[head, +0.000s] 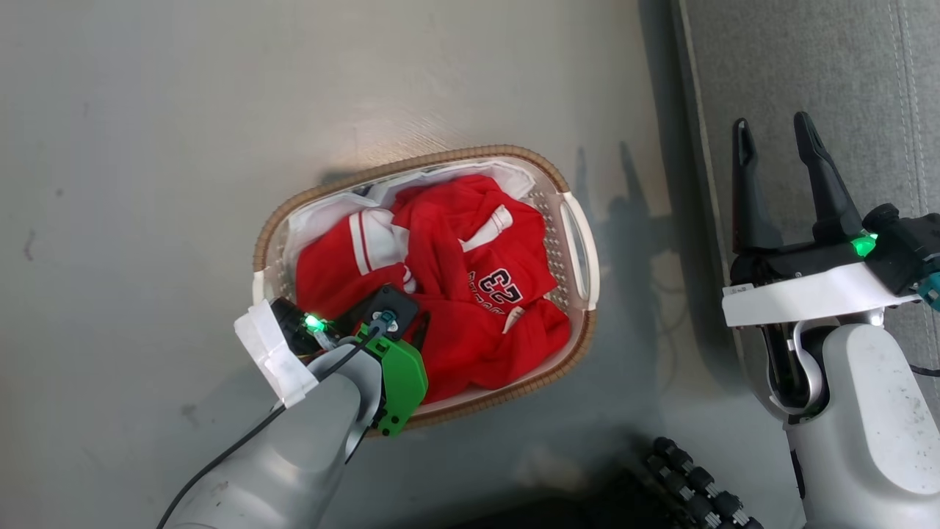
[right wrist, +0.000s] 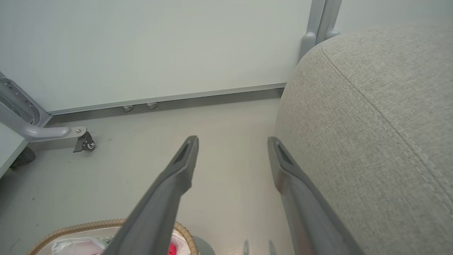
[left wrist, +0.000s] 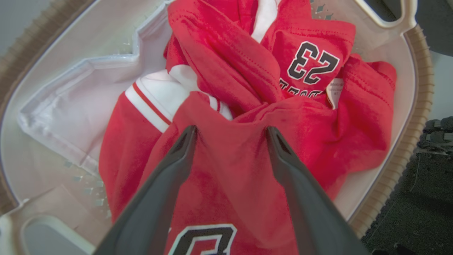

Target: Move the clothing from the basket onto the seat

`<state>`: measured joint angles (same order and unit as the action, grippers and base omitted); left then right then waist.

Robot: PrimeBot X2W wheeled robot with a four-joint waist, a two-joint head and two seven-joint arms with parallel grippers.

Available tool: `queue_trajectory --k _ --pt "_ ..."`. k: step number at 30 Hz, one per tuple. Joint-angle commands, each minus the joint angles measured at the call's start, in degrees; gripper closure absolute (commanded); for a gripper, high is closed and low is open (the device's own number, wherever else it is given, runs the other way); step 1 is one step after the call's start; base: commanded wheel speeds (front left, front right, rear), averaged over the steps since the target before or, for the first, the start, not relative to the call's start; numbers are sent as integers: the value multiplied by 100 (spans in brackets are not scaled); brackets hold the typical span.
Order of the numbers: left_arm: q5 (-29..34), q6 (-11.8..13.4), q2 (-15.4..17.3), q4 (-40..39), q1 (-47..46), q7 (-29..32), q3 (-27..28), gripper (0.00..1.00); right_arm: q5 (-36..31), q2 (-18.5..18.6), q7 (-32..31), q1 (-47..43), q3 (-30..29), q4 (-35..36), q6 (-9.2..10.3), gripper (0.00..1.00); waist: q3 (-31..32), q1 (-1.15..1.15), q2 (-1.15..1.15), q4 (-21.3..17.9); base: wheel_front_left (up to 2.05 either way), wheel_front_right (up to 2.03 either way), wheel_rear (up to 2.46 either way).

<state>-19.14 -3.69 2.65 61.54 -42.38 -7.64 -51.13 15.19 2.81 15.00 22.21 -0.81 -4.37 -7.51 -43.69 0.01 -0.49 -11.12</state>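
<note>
Head view: the clothing point(head: 455, 294) is lying bunched in the basket point(head: 470, 152) on the floor. The right gripper point(head: 772, 122) is hanging spread wide and empty over the edge of the seat point(head: 844, 59), well apart from the clothing.

Left wrist view: the left gripper point(left wrist: 230, 132) is standing wide apart, fingertips at the red fabric, clamping nothing.

Right wrist view: the seat is lying just beside the right gripper's fingers.
</note>
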Motion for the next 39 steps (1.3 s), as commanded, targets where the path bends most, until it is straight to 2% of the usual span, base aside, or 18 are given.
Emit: queue_trajectory --k 1,4,5,7,8,9,16,26,32,39 --pt "-65 21 41 61 -139 -48 -16 0 62 15 28 84 23 0 4 0 -157 -1 49 -164 0 0 0" --pt "-135 -15 41 143 -178 -80 -45 0 106 15 28 89 72 -20 4 0 -169 -1 49 -203 0 0 0" --pt "-180 -33 41 158 -183 -94 -54 16 116 15 28 85 92 -25 4 0 -165 -1 49 -213 0 0 0" --pt "-268 -43 41 181 -177 -100 -77 59 127 15 28 66 133 -30 4 0 -142 -1 49 -227 0 0 0" --pt "-313 -56 41 187 -163 -110 -90 72 129 15 28 49 154 -32 4 0 -125 -1 49 -231 0 0 0" --pt "-362 -64 41 189 -145 -122 -106 100 124 15 28 26 171 -33 4 0 -104 -1 49 -231 0 0 0" --pt "-708 -60 40 86 107 -331 -175 100 -43 16 28 -93 227 -104 4 0 215 -1 49 -121 0 0 0" --pt "-1018 24 36 -374 535 -716 -404 100 -433 18 28 -467 108 -287 4 0 1275 -1 49 423 0 0 0" --pt "-860 173 79 -860 717 -764 -295 100 -600 20 28 -740 40 -399 4 0 2023 -1 49 749 0 0 0" --pt "-501 172 430 -1926 1090 -751 -97 100 -674 19 28 -1207 36 -554 4 0 2928 -1 49 977 0 0 0"
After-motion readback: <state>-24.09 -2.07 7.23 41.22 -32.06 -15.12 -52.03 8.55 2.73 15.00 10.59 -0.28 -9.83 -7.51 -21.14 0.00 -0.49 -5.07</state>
